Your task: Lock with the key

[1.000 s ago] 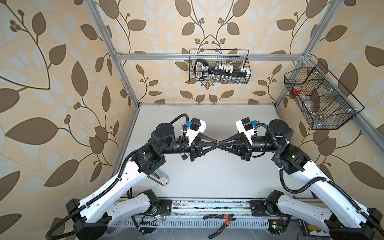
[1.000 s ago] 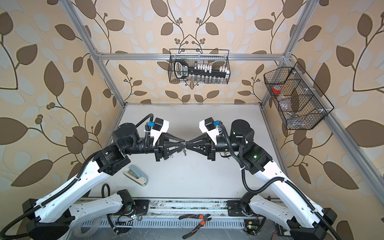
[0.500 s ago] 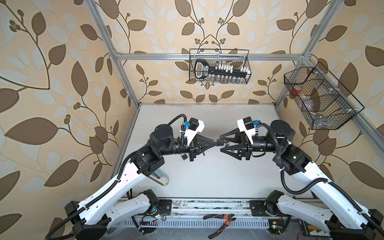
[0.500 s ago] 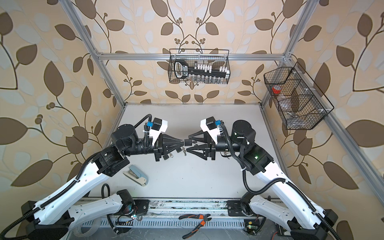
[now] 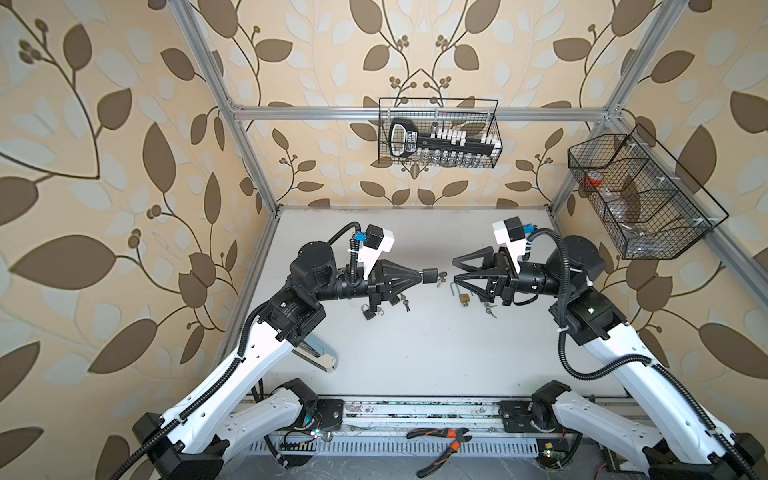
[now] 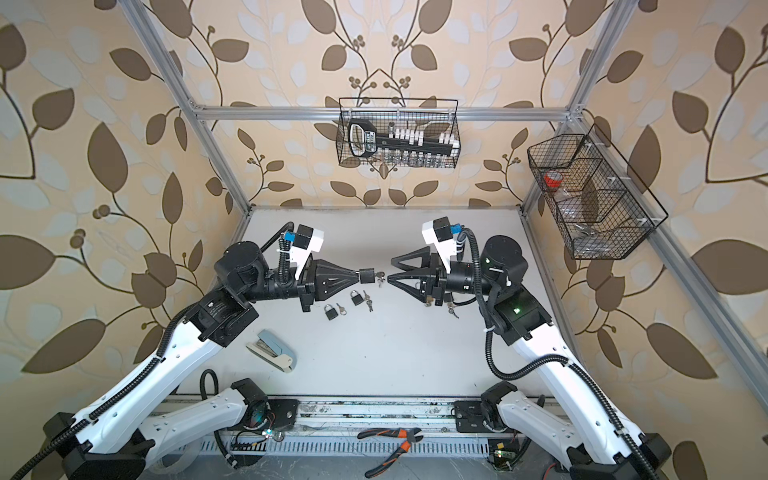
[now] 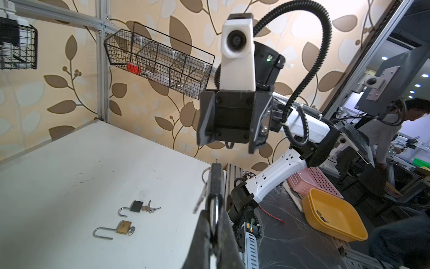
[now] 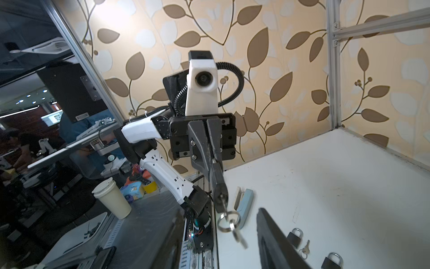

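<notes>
In both top views a small black padlock [image 5: 431, 275] [image 6: 366, 274] hangs above the table's middle, with my left gripper [image 5: 423, 275] [image 6: 358, 274] shut on its shackle end. The key [image 5: 440, 277] [image 6: 379, 275] sticks out of the lock body, and a ring with a second key [image 8: 229, 221] dangles from it. My right gripper [image 5: 455, 270] [image 6: 390, 269] stands open just right of the key, not touching it. In the left wrist view the padlock [image 7: 215, 184] sits edge-on between my pads. In the right wrist view the padlock [image 8: 220, 193] faces my open fingers [image 8: 272, 237].
Two shut black padlocks [image 6: 331, 311] [image 6: 355, 298] with keys lie under the left gripper. An open brass padlock [image 5: 464, 297] and an open black one [image 7: 136, 206] lie under the right. A stapler [image 6: 270, 350] lies front left. Wire baskets [image 5: 438, 139] [image 5: 640, 195] hang on the walls.
My right gripper, earlier shut at the key with its tips meeting the left gripper's, has opened and drawn back to the right. The left gripper holds the padlock a little further left and toward the back.
</notes>
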